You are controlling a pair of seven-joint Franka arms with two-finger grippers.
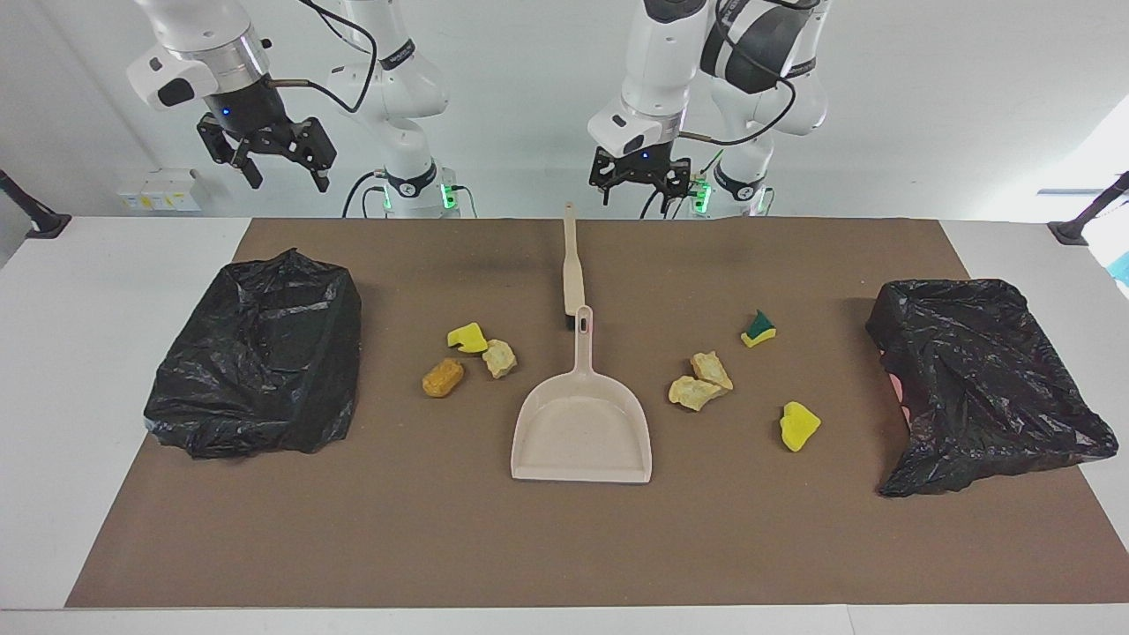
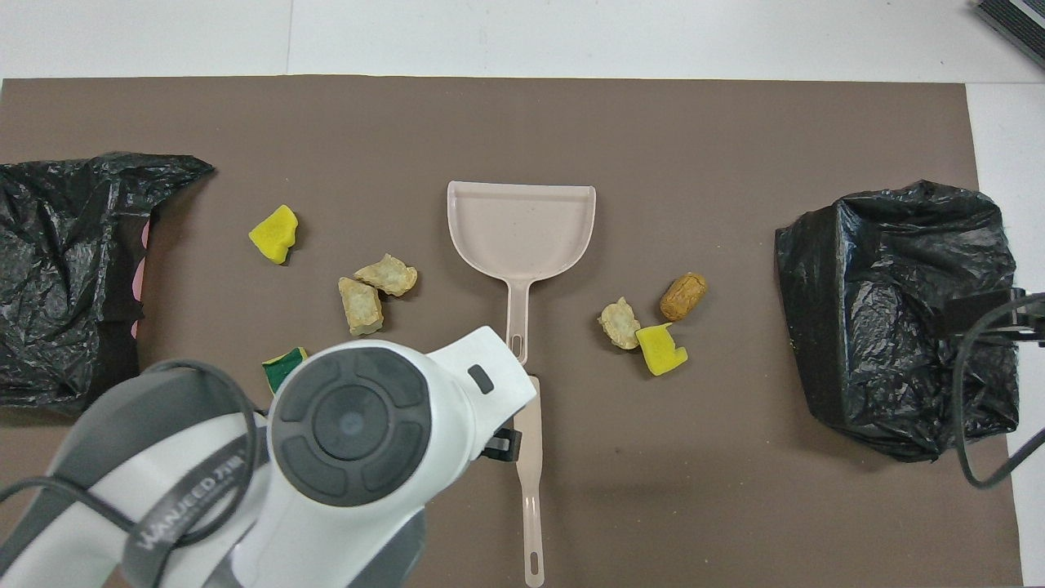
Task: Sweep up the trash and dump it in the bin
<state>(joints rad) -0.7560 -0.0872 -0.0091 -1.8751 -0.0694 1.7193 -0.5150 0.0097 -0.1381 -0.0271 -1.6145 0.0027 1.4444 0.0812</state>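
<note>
A brown mat (image 1: 547,547) covers the table (image 1: 79,291). A black-bagged bin (image 1: 260,353) sits at the right arm's end, another (image 1: 979,379) at the left arm's end. Midway lies the dustpan (image 1: 582,423), its handle pointing toward the robots at the brush (image 1: 571,265). The trash lies on the mat in two groups beside the dustpan: three pieces (image 1: 467,353) toward the right arm's end, four (image 1: 741,379) toward the left arm's. The left gripper (image 1: 639,183) hangs open, over the mat by the brush head. The right gripper (image 1: 278,163) waits open, raised above its bin.
</note>
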